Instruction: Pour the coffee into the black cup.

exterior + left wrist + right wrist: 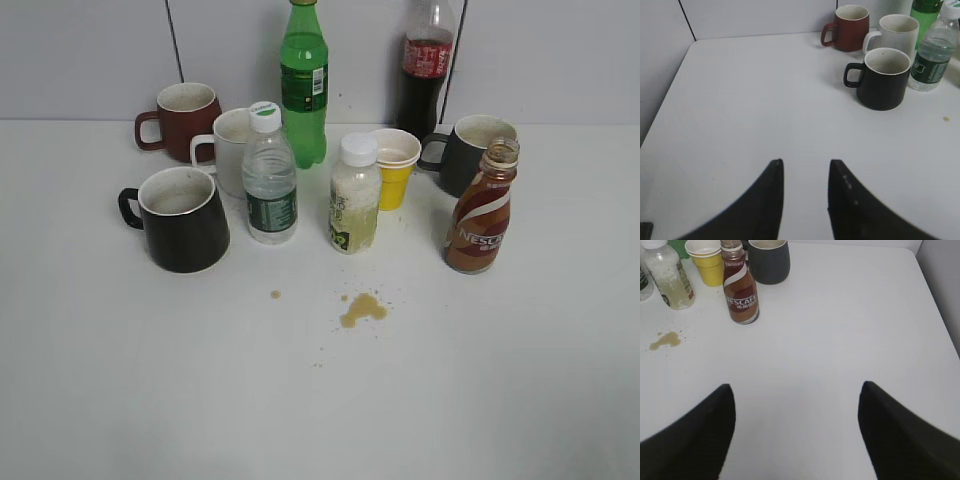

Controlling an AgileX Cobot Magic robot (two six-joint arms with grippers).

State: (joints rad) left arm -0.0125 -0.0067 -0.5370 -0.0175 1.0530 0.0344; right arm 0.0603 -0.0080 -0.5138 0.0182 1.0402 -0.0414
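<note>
The coffee is a small brown NESCAFE bottle with a white swirl label and an open neck, upright at the right of the table; it also shows in the right wrist view. The black cup stands upright at the left, handle to the left, inside off-white; it also shows in the left wrist view. My left gripper is open and empty, well short of the cup. My right gripper is wide open and empty, well short of the coffee. Neither gripper shows in the exterior view.
A maroon mug, white mug, water bottle, green bottle, pale drink bottle, yellow cup, cola bottle and dark grey mug crowd the back. A brown spill lies mid-table.
</note>
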